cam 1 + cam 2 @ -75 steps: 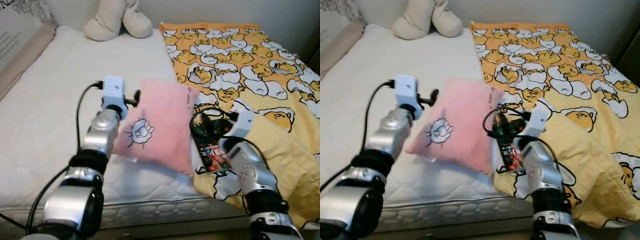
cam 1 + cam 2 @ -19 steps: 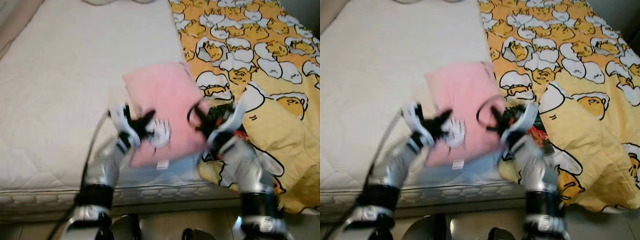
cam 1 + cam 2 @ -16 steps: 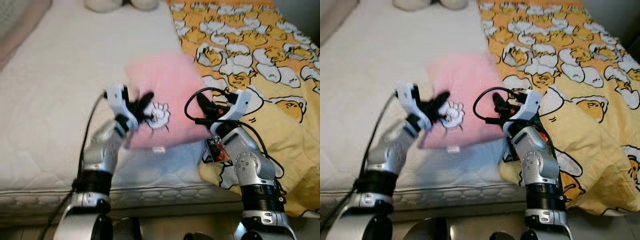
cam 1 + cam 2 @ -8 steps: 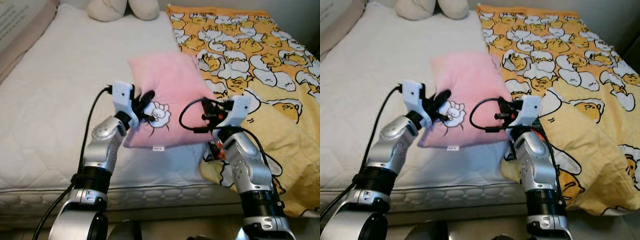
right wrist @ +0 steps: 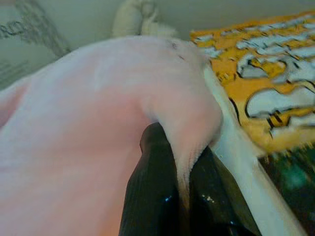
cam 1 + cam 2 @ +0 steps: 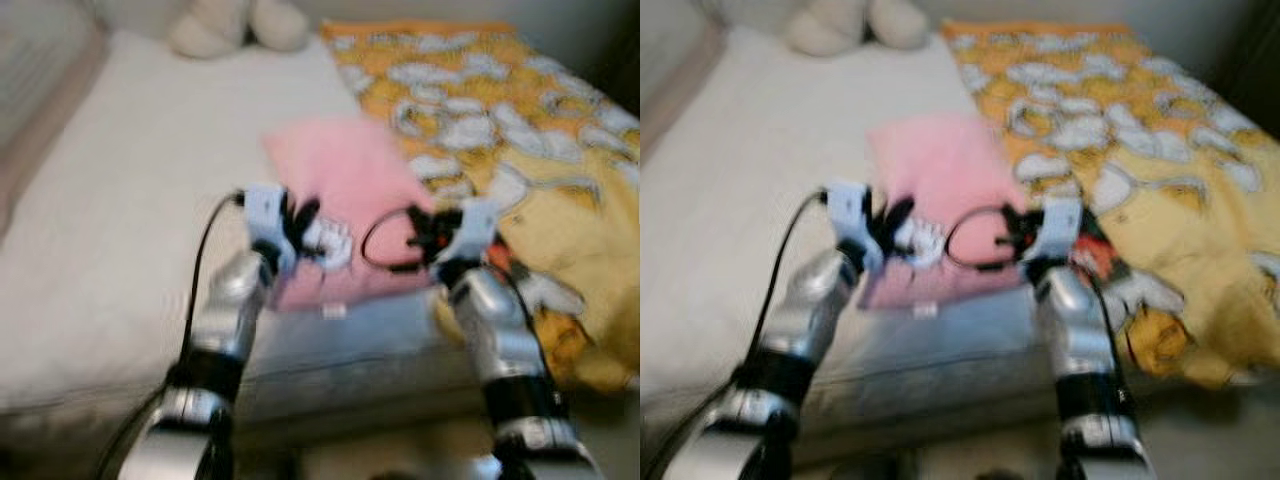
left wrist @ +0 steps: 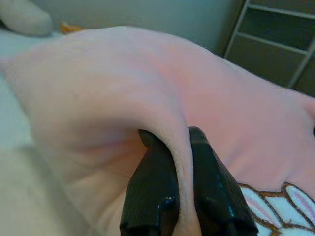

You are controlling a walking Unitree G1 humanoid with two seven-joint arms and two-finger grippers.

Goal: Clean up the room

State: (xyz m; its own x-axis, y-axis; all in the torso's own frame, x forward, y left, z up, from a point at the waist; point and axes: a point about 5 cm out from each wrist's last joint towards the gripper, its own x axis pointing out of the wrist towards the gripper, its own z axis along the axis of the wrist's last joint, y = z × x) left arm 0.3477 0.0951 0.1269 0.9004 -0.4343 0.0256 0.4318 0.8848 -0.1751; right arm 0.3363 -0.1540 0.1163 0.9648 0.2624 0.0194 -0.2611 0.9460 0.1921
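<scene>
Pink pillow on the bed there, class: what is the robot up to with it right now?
The robot holds the pink pillow with both hands above the white mattress. The left hand pinches a fold of its fabric, and the right hand grips another fold on the side nearer the yellow patterned blanket. A cream plush toy sits at the head of the bed. The head views are blurred.
</scene>
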